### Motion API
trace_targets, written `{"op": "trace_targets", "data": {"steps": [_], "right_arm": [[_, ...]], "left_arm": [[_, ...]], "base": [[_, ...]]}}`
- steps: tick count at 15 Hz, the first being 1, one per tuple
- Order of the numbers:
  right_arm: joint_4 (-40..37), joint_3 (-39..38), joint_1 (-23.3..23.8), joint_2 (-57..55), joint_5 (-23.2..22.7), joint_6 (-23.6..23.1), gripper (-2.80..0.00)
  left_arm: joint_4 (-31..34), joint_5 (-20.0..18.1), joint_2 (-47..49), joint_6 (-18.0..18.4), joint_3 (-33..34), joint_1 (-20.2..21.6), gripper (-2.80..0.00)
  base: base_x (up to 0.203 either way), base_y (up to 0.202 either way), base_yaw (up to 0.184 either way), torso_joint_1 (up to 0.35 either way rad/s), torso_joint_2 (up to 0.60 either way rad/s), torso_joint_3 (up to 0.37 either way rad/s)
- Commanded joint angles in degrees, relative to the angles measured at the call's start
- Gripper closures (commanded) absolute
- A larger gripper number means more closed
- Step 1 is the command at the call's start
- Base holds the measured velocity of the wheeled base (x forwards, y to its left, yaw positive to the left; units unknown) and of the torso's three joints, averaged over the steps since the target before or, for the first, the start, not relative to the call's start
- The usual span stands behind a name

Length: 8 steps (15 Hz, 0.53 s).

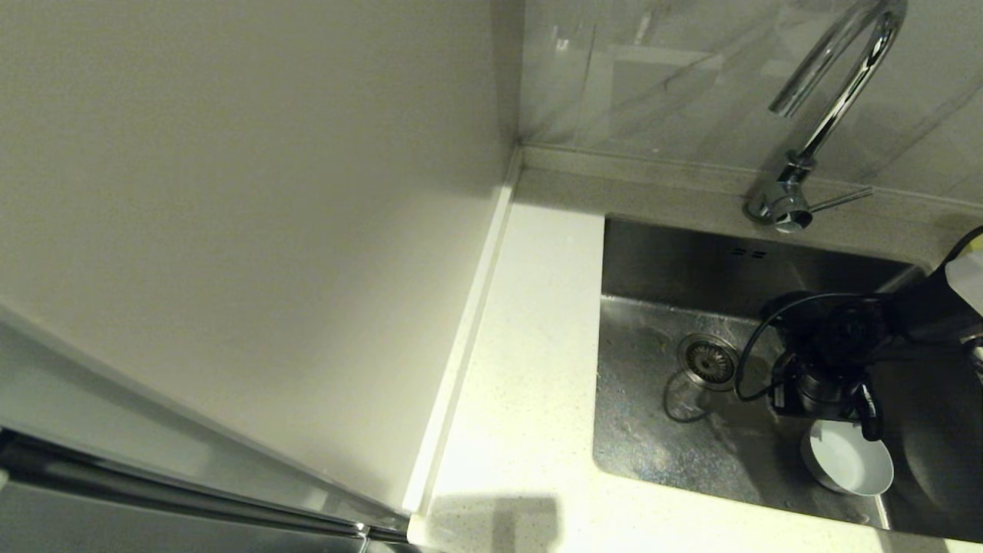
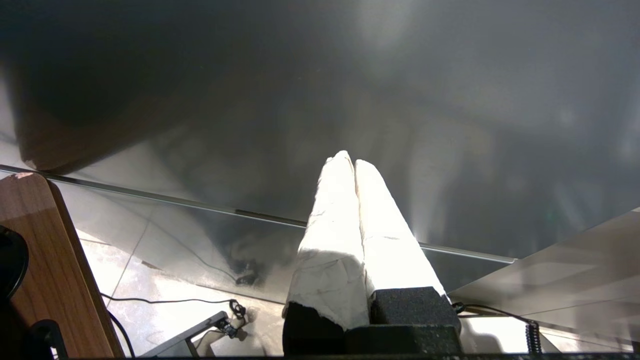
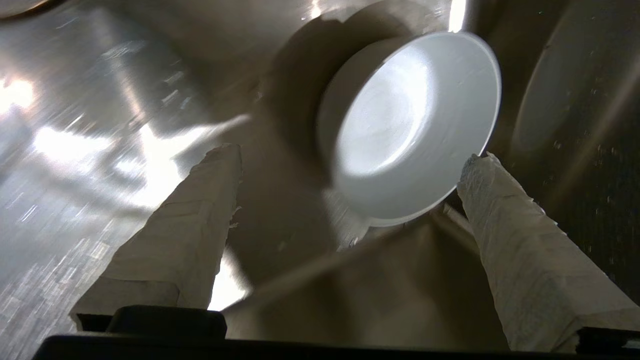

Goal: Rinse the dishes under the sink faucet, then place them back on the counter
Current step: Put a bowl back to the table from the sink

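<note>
A pale grey-blue bowl (image 1: 848,459) leans tilted against the front wall of the steel sink (image 1: 653,430), its hollow facing up and back. My right gripper (image 1: 833,415) hangs inside the basin just above it, open. In the right wrist view the bowl (image 3: 415,125) lies ahead of the spread fingers, with the right gripper (image 3: 350,156) holding nothing. The chrome faucet (image 1: 837,100) arches over the back ledge, and no water shows. The pink and yellow bowls are out of view. My left gripper (image 2: 350,159) is shut on nothing, parked away from the sink.
The drain strainer (image 1: 708,361) sits mid-basin, left of my right arm. White speckled counter (image 1: 522,369) runs along the sink's left side. A plain off-white side panel (image 1: 230,230) rises left of it. The faucet's lever (image 1: 841,201) points right.
</note>
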<state>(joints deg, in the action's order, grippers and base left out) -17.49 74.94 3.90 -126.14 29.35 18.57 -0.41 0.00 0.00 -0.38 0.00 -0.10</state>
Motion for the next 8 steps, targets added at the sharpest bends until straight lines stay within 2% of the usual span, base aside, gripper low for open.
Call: {"op": "trace_targets", "data": {"steps": [1, 4, 8], "right_arm": [[-0.1, 2.8, 2.5, -3.9, 0.2, 0.1, -2.8], [-0.1, 4.3, 4.3, -5.9, 0.1, -0.8, -2.8], [-0.1, 4.3, 4.4, -8.4, -0.1, -1.2, -2.8]], "left_arm": [[0.0, 0.0, 0.0, -0.1, 0.2, 0.0, 0.0], [0.0, 0.0, 0.0, -0.1, 0.2, 0.0, 0.0], [0.0, 0.0, 0.0, -0.1, 0.2, 0.0, 0.0]], "base": [[0.0, 0.0, 0.0, 0.0, 0.0, 0.0], [0.0, 0.0, 0.0, 0.0, 0.0, 0.0], [0.0, 0.0, 0.0, 0.0, 0.0, 0.0]]}}
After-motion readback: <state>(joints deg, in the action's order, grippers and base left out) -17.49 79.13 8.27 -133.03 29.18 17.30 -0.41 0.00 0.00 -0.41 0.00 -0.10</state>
